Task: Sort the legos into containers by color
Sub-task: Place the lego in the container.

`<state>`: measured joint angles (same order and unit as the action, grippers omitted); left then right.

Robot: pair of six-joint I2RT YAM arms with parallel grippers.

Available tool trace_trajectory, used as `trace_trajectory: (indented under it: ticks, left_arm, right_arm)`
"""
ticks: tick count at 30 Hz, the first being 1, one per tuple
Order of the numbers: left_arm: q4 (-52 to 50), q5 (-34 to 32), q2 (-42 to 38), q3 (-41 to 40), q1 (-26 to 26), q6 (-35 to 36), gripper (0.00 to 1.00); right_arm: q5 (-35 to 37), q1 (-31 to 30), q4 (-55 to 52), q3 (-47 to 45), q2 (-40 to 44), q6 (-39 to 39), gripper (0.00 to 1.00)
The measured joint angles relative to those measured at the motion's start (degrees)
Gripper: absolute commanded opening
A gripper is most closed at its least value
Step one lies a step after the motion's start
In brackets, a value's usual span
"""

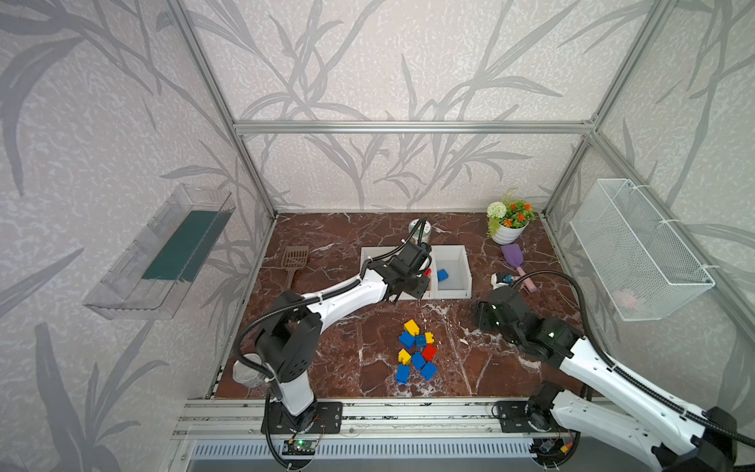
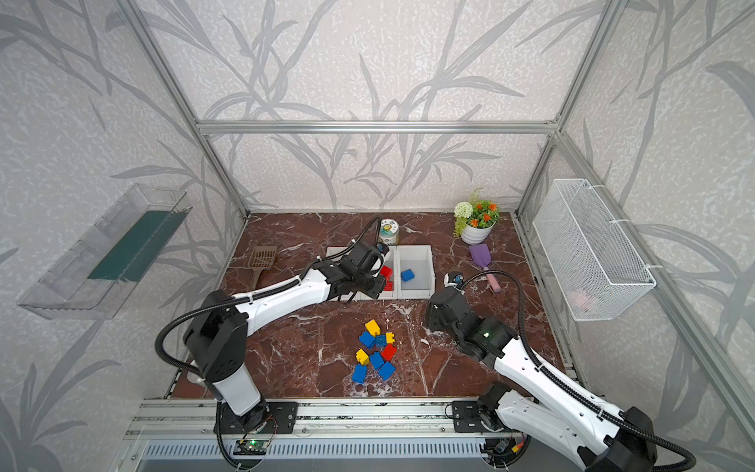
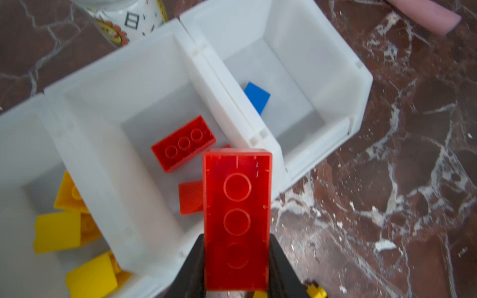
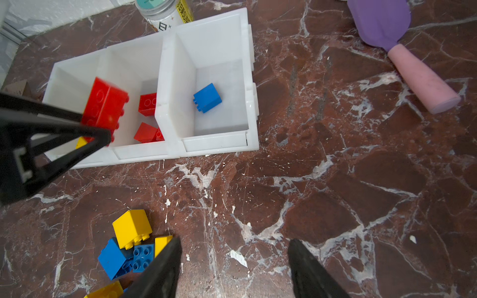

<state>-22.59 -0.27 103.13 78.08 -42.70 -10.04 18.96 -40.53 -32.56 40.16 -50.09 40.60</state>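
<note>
Left jaws clenched on a long red brick (image 3: 237,219), hollow underside toward the wrist camera, black fingers (image 3: 195,260) pressed against both long sides. Brick held in the air over the front wall of the middle bin (image 3: 116,67), one of three joined white bins (image 4: 214,151) set in a row toward the back of the bench (image 1: 327,367). On the floor of that middle bin: a second long red piece (image 3: 183,143) and a smaller red piece (image 3: 190,197) close by it, the latter partly hidden behind the held brick. Left-end bin (image 3: 18,134): yellow bricks (image 3: 58,231), at least three, heaped together. Right-end bin (image 3: 335,67): a single blue brick (image 4: 207,97) tipped on its side, seen in both top views (image 1: 442,274) (image 2: 407,275). Right jaws released, nothing between the fingertips (image 4: 169,258), hovering over bare marble just beside the loose pile (image 1: 416,350). Pile of blue and yellow pieces with one red square brick (image 1: 429,352), bunched in front of the bins and apart from them. Printed jar (image 2: 388,231) just behind the bins; purple spatula (image 4: 402,51) with pink handle off to their right; potted flowers (image 1: 508,220) in the back right corner; brown slotted scoop (image 1: 295,261) to the left.
</note>
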Motion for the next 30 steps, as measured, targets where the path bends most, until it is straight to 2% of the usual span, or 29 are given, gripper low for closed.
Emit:
trace_trajectory:
  ticks: [4, 10, 12, 15, 17, 23, 30]
  left_arm:
    - [-2.08, -3.19, 7.76, 7.87, 0.83, 0.07, 0.29]
    - [-4.57, -5.35, 11.17, 9.09, 2.27, -0.04, 0.30]
    - [-4.74, -5.73, 11.08, 9.09, 2.73, -0.11, 0.37]
    - [-4.55, -6.03, 11.04, 8.85, 3.13, -0.57, 0.54]
    - [-4.31, -6.16, 10.84, 8.09, 3.15, -0.70, 0.58]
    - [-2.36, -6.71, 8.09, 3.80, 3.26, -1.38, 0.58]
    - [0.42, -6.38, -1.90, -6.75, 6.67, -4.26, 0.58]
  right_arm:
    - [-0.02, 0.00, -1.70, -1.07, 2.29, 0.04, 0.66]
    - [0.02, 0.04, -3.28, -2.03, 4.17, 0.15, 0.66]
    - [0.02, 0.07, -3.37, -2.05, 4.17, 0.17, 0.66]
    - [0.02, 0.11, -3.37, -2.05, 4.00, 0.17, 0.66]
    - [0.00, 0.11, -3.34, -2.05, 3.61, 0.17, 0.66]
    - [-0.07, 0.15, -3.28, -2.05, 2.01, 0.15, 0.66]
    - [-0.98, 0.15, -2.19, -2.10, -0.57, -0.09, 0.66]
